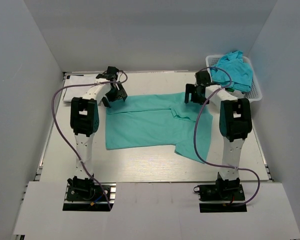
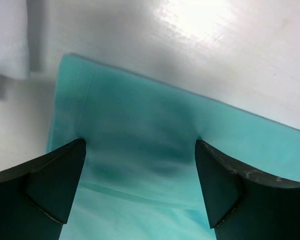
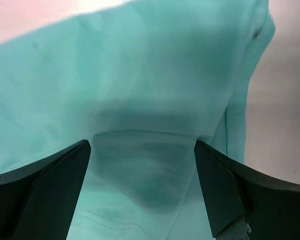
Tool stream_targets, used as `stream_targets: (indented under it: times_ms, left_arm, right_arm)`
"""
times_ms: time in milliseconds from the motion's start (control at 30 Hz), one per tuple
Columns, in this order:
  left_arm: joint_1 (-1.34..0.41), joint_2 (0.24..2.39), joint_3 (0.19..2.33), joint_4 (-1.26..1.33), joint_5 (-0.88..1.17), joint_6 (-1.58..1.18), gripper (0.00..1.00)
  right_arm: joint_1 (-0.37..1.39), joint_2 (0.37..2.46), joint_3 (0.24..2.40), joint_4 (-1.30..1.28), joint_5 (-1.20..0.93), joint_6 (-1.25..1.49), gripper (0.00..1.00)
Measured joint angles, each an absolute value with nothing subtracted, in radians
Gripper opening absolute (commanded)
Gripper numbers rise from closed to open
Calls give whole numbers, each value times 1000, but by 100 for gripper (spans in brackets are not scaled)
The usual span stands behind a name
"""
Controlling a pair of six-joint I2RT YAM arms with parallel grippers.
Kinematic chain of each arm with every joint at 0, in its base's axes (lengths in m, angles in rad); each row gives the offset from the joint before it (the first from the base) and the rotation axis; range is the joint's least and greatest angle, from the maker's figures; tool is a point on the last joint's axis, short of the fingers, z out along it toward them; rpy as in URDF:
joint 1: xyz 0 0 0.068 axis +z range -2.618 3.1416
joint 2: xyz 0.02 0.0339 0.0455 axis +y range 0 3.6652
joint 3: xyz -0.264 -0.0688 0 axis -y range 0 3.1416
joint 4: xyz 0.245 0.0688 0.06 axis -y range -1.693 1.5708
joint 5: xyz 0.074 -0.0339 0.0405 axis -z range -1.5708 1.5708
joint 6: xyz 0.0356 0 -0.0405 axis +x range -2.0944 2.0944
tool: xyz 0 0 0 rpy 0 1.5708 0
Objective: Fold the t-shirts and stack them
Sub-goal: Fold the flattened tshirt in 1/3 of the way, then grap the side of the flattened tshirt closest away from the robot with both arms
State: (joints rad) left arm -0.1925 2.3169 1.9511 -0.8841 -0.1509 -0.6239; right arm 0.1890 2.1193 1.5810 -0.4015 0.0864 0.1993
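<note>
Teal t-shirt [image 1: 145, 125] spread on worktop [image 1: 140, 165] for folding; left gripper [image 1: 115, 96] and right gripper [image 1: 192, 95] held wide above far edge, nothing pinched, presumably for paired grasp.

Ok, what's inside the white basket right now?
Crumpled teal cloth heaped above the rim of the basket. Anything beneath it is mostly covered, so how many shirts are there is unclear.

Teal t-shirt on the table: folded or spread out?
Mostly spread. The teal t-shirt lies flat across the table, a sleeve sticking out at the near right; only its far edge looks doubled over.
</note>
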Motion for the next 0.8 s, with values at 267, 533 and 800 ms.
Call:
stream_targets:
  times_ms: [267,533,800]
  left_arm:
    - [-192,2220,1889,-891,-167,-602,100]
    - [-206,1683,1364,-944,-165,-656,100]
    - [-210,1312,896,-943,-108,-718,100]
  right_arm:
    - [191,1892,1486,-385,35,181,90]
    - [192,1319,968,-327,-28,355,90]
    - [192,1028,658,-471,-33,460,90]
